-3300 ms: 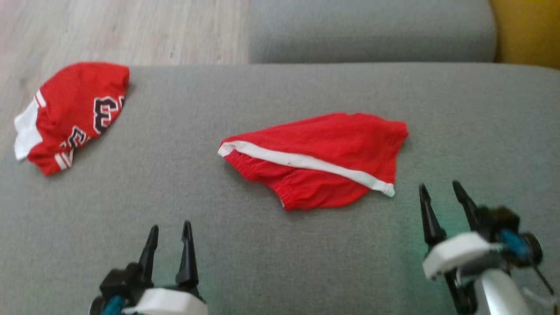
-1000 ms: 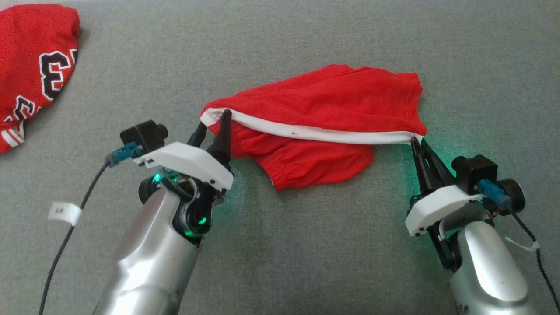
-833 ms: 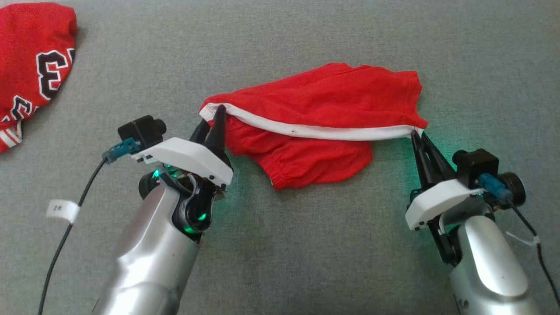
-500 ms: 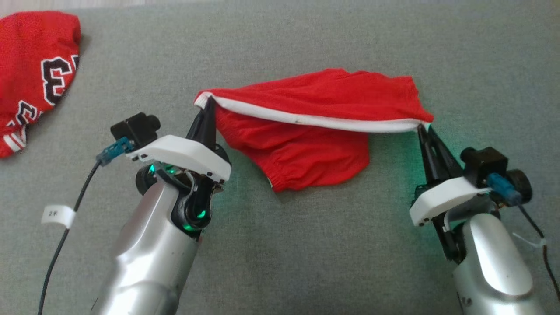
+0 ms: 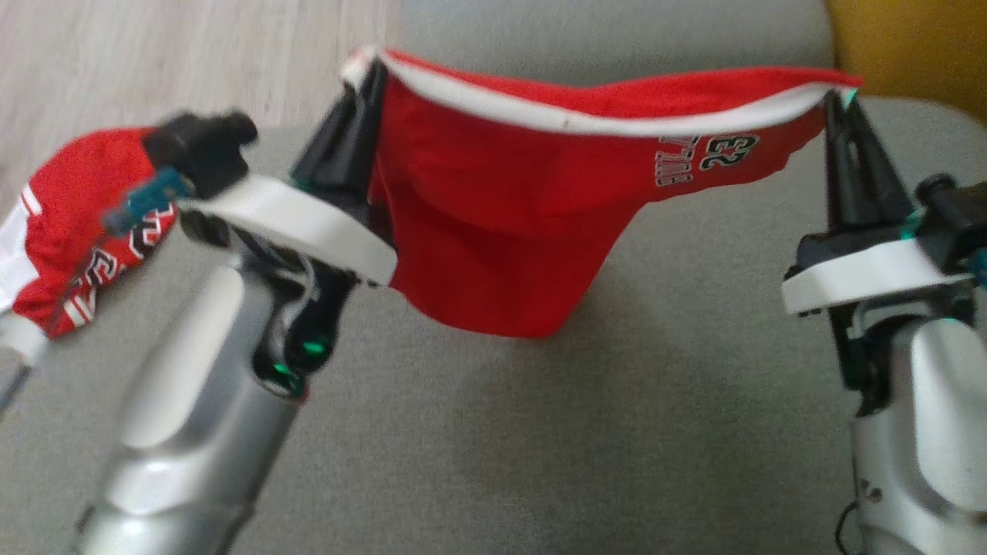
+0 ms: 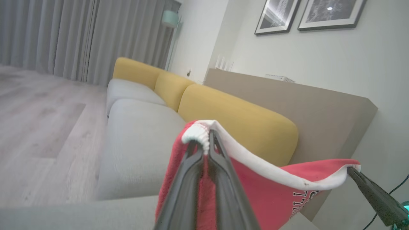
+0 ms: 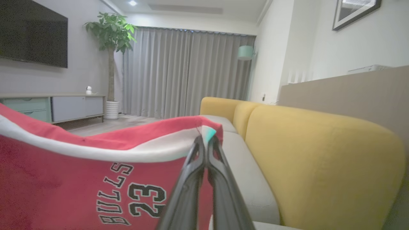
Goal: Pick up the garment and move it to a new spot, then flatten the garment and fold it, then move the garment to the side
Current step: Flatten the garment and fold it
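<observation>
The garment (image 5: pixel 493 200) is a pair of red shorts with a white waistband and black "BULLS 23" lettering, hanging in the air above the grey sofa seat (image 5: pixel 540 432). My left gripper (image 5: pixel 362 77) is shut on the waistband's left end, seen up close in the left wrist view as the garment (image 6: pixel 255 188) pinched by the left gripper (image 6: pixel 207 143). My right gripper (image 5: pixel 837 104) is shut on the waistband's right end; the right wrist view shows the garment (image 7: pixel 80 172) at the right gripper (image 7: pixel 204 140). The waistband sags between the two grippers and the cloth hangs below it.
A second red garment (image 5: pixel 77 223) with white trim and black lettering lies at the seat's left edge. Wooden floor (image 5: pixel 193 62) lies beyond the sofa on the left. Yellow back cushions (image 7: pixel 319 159) stand to the right, with another grey seat (image 6: pixel 127 92) further along.
My left gripper has shut on the waistband's left end. Both arms have lifted the garment off the seat, so it now hangs between them and its lettering shows. The camera has tilted up.
</observation>
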Available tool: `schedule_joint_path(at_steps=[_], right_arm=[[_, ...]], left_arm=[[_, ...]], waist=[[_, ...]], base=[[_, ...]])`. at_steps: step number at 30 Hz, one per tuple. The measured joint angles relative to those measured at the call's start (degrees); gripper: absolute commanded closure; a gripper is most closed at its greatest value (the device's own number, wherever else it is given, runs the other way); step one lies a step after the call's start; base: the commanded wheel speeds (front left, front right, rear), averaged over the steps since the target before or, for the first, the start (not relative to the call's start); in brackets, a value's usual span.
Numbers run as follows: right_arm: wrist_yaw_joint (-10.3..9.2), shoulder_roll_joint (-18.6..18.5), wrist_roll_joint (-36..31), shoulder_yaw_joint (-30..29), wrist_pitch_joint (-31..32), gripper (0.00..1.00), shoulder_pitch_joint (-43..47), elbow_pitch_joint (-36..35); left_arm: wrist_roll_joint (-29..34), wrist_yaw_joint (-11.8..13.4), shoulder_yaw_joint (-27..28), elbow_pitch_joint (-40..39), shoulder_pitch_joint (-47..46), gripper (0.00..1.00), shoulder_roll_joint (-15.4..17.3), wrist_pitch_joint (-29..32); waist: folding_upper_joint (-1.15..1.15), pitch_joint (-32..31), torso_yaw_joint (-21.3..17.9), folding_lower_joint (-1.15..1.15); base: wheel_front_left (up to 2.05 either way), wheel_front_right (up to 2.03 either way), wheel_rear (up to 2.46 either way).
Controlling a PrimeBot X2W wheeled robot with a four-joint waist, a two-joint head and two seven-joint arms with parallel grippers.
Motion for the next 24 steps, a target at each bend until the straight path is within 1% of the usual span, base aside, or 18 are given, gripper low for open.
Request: schedule_joint_path(at_steps=[3,6,9,11,15,18,19,20,21,24], right_arm=[[0.0,-0.21,-0.33,-0.05,3.68,1.0,-0.21,-6.43],[0.0,-1.46,-0.29,0.19,7.2,1.0,-2.25,-11.41],[0.0,-3.2,0.04,0.35,10.23,1.0,-5.03,-13.68],[0.0,-3.78,1.03,0.45,11.87,1.0,-6.48,-13.6],[0.0,-5.04,2.0,0.8,13.84,1.0,-10.43,-8.96],[0.0,-5.08,2.31,1.09,13.59,1.0,-15.67,-3.8],[0.0,-5.06,2.25,1.14,12.91,1.0,-17.86,-2.09],[0.0,-4.83,1.65,1.18,11.18,1.0,-22.89,1.23],[0.0,-4.83,1.65,1.18,11.18,1.0,-22.89,1.23],[0.0,-4.22,-0.76,1.56,8.03,1.0,-30.22,4.72]], left_arm=[[0.98,1.15,-0.09,-6.88,-2.77,1.0,2.43,3.43],[1.12,1.85,-0.01,-11.95,-6.21,1.0,3.92,6.65],[2.09,2.37,-0.08,-13.33,-8.53,1.0,4.85,9.04],[3.49,2.4,-0.45,-13.16,-9.57,1.0,5.99,9.9],[4.88,2.77,-0.75,-10.42,-12.34,1.0,6.19,10.28],[6.23,2.19,-0.83,-6.56,-16.08,1.0,5.95,9.04],[6.86,1.74,-0.82,-5.15,-17.64,1.0,5.81,8.23],[8.61,0.89,-0.77,-2.26,-21.29,1.0,5.67,5.71],[8.61,0.89,-0.77,-2.26,-21.29,1.0,5.67,5.71],[9.59,-0.53,0.2,1.45,-26.42,1.0,4.57,1.31]], waist=[[0.0,-2.54,-0.55,-0.01],[0.0,-3.58,-1.61,-0.01],[0.0,-3.27,-2.43,0.0],[0.0,-2.43,-2.76,0.0],[0.0,0.78,-3.38,0.02],[0.0,4.05,-3.98,0.02],[0.0,5.23,-4.19,0.02],[0.0,7.69,-4.67,0.03],[0.0,7.69,-4.67,0.03],[0.0,11.23,-5.41,0.03]], base=[[0.0,0.0,0.0],[0.0,0.0,0.0],[0.0,0.0,0.0],[0.0,0.0,0.0],[0.0,0.0,0.0],[0.0,0.0,0.0],[0.0,0.0,0.0],[0.0,0.0,0.0],[0.0,0.0,0.0],[0.0,0.0,0.0]])
